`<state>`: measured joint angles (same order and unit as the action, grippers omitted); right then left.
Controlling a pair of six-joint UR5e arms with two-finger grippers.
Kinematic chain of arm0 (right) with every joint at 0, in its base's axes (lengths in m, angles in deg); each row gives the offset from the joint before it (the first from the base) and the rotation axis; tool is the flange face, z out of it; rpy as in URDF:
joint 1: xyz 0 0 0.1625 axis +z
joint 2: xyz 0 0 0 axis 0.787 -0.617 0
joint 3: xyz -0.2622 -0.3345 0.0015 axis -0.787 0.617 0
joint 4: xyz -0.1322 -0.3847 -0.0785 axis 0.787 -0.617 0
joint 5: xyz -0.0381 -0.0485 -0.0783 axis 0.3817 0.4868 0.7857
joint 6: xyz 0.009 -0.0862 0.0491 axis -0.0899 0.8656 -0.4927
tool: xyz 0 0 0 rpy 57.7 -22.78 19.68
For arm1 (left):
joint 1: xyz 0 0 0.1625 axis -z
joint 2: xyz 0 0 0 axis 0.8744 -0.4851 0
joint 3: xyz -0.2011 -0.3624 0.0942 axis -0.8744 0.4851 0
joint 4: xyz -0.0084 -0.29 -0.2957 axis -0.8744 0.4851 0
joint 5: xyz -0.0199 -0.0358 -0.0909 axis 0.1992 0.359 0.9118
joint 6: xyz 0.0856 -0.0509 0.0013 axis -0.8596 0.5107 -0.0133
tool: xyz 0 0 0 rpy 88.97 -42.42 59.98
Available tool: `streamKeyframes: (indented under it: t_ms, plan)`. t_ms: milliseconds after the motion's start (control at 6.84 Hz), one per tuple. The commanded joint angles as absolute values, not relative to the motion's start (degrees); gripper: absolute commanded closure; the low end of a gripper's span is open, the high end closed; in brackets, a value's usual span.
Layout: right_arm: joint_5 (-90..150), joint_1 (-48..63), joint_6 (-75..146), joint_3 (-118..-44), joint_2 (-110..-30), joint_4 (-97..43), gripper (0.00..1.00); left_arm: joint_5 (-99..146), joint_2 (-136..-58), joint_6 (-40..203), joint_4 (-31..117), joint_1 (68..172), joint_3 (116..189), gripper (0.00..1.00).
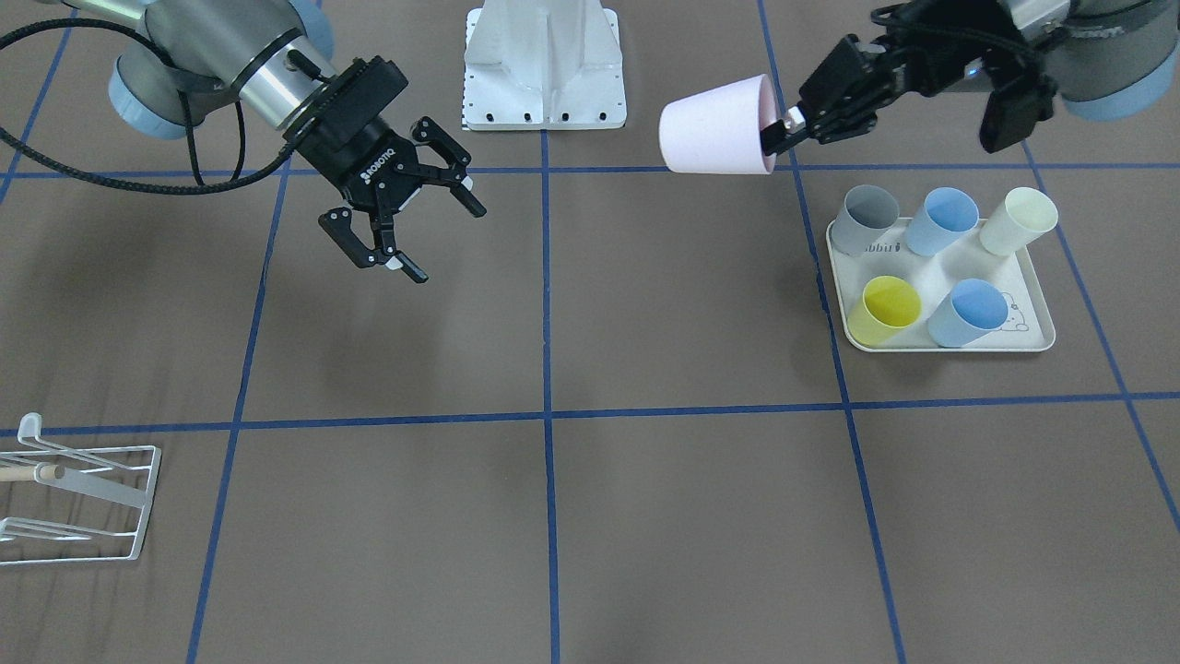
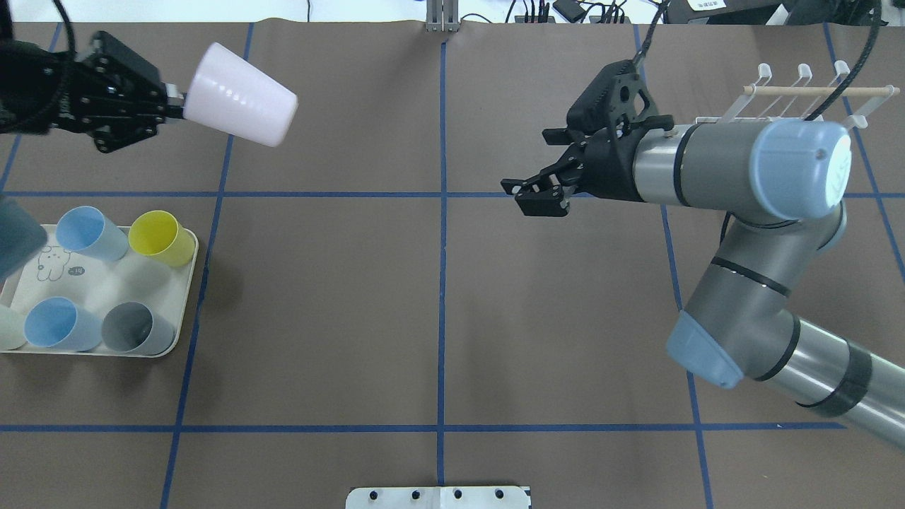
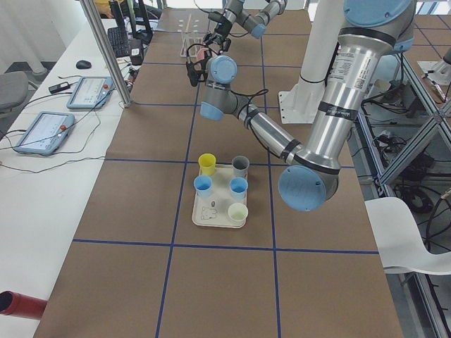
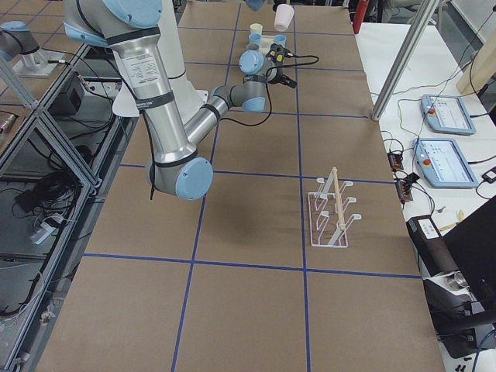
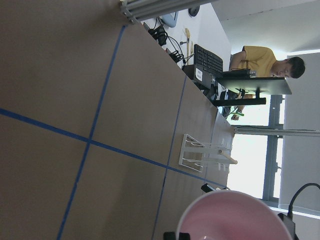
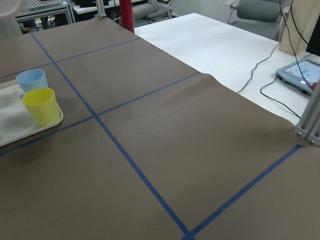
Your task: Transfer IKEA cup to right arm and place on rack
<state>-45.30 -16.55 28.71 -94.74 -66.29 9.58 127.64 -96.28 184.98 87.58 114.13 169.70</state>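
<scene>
My left gripper [image 1: 782, 132] is shut on the rim of a pale pink cup [image 1: 719, 126] and holds it on its side, above the table. It also shows in the overhead view [image 2: 175, 104] with the cup [image 2: 240, 95] pointing toward the centre. The cup's rim fills the bottom of the left wrist view [image 5: 235, 217]. My right gripper [image 1: 449, 243] is open and empty, hovering across the table from the cup; it shows in the overhead view [image 2: 529, 170] too. The white wire rack [image 1: 78, 498] with a wooden peg [image 2: 799, 99] stands empty beyond the right arm.
A cream tray [image 1: 949, 348] under the left arm holds several upright cups: grey, yellow, cream and two blue. It shows in the overhead view [image 2: 106, 283] as well. The white robot base plate [image 1: 544, 65] sits at the table's middle edge.
</scene>
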Motion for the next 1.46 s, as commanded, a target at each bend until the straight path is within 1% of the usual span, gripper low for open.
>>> streamKeyframes:
  t_ms: [0, 292, 438, 585, 1315]
  plan:
    - [-42.14, -21.92, 33.33, -94.08, -65.63, 16.68, 0.02, 122.99, -98.99, 186.98, 87.49, 108.63, 169.40, 1.00]
    - [-42.14, -23.07, 37.09, -94.69, -64.66, 17.06, 0.02, 115.36, -101.97, 186.89, 87.40, 102.31, 167.49, 1.00]
    - [-42.05, -23.16, 37.20, -94.95, -64.66, 17.15, 0.02, 113.85, -103.03, 186.63, 87.49, 101.68, 165.21, 1.00]
    - [-42.05, -23.16, 37.21, -95.30, -64.66, 17.15, 0.02, 113.83, -103.12, 186.54, 87.66, 101.67, 164.57, 1.00]
    - [-42.05, -23.16, 37.38, -95.92, -64.83, 17.15, 0.02, 113.92, -102.60, 183.57, 87.93, 100.97, 163.95, 1.00]
